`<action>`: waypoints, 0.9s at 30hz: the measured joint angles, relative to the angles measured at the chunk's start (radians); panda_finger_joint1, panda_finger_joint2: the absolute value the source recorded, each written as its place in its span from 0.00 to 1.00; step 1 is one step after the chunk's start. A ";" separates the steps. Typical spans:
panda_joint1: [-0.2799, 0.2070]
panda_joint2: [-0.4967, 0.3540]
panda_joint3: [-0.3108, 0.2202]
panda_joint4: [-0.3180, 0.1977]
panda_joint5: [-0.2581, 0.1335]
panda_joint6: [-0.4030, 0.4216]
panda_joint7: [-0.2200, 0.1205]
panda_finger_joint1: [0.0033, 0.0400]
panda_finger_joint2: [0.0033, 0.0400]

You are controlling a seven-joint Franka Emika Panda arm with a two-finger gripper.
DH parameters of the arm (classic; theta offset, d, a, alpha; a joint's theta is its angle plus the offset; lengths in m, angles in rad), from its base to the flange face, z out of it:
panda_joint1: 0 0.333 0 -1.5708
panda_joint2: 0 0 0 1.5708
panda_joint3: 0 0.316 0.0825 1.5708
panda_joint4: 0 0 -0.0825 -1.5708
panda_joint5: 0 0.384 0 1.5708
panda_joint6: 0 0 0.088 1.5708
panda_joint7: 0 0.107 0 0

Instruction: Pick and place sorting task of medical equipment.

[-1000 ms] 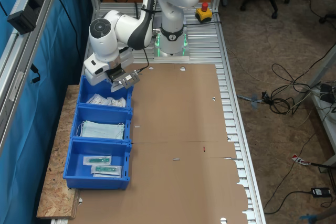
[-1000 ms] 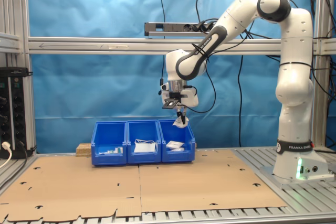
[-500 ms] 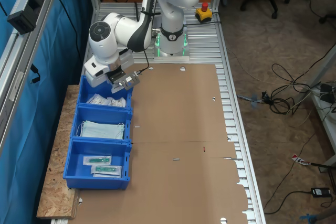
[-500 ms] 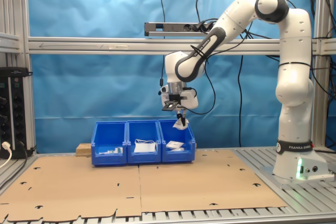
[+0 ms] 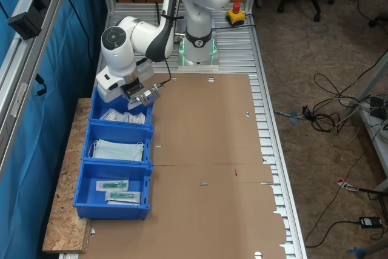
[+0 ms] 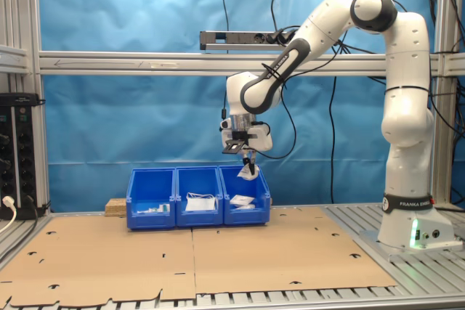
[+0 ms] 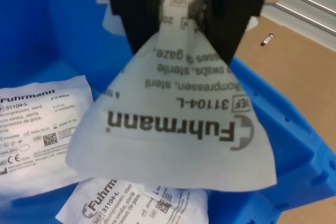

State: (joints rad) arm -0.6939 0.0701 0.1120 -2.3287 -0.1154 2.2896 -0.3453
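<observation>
The pincer (image 7: 184, 14) is closed on a white packet (image 7: 178, 129), its two black fingers (image 7: 134, 9) pinching the packet's upper edge so that the rest hangs free below them. The packet is flat, thin and crinkly, roughly square, white with dark print across its face, and it fans out wider toward its lower edge. In the second exterior view the packet (image 6: 248, 173) dangles from the pincer (image 6: 247, 162) just above the rim of the blue bin (image 6: 199, 195), over the compartment at the second exterior view's right end, not touching it. In the first exterior view the pincer (image 5: 147, 96) sits over the far compartment of the bin (image 5: 82, 201), the one nearest the arm's base. Two more white packets (image 7: 39, 124) of the same kind lie flat on that compartment's blue floor beneath the held one. The middle compartment holds pale blue face masks (image 5: 118, 149), and the near one holds long clear packets with green parts (image 5: 115, 185). The bin stands at the edge of a surface covered with brown cardboard (image 5: 212, 168).
</observation>
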 joint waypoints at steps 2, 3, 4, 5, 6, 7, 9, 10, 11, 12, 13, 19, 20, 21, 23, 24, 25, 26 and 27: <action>0.000 0.002 0.000 0.001 0.000 0.000 0.000 0.08 0.08; 0.000 0.002 0.000 0.002 0.000 0.000 0.000 0.08 0.08; 0.000 0.004 0.000 0.003 0.000 0.000 0.000 0.08 0.08; 0.000 0.005 0.000 0.004 0.000 0.001 0.000 0.08 0.08; 0.000 0.006 0.000 0.005 0.000 0.001 0.000 0.08 0.08; 0.000 0.006 0.000 0.006 0.000 0.001 0.000 0.08 0.08; 0.000 0.007 0.000 0.007 0.000 0.001 0.000 0.08 0.08; 0.000 0.008 0.000 0.008 0.000 0.002 0.000 0.08 0.08; 0.000 0.008 0.000 0.008 0.000 0.002 0.000 0.08 0.08; 0.000 0.009 0.000 0.009 0.000 0.002 0.000 0.08 0.08; 0.000 0.009 0.000 0.010 0.000 0.002 0.000 0.08 0.08; 0.000 0.010 0.000 0.010 0.000 0.002 0.000 0.08 0.08; 0.000 0.011 0.000 0.010 0.000 0.003 0.000 0.08 0.08; 0.000 0.011 0.000 0.010 0.000 0.003 0.000 0.08 0.08; 0.000 0.011 0.000 0.010 0.000 0.003 0.000 0.08 0.08; 0.000 0.011 0.000 0.010 0.000 0.003 0.000 0.08 0.08; 0.000 0.011 0.000 0.010 0.000 0.003 0.000 0.08 0.08; 0.000 0.012 0.000 0.010 0.000 0.003 0.000 0.08 0.08; 0.000 0.012 0.000 0.010 0.000 0.003 0.000 0.08 0.08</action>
State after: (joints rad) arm -0.6939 0.0817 0.1120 -2.3182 -0.1154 2.2923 -0.3453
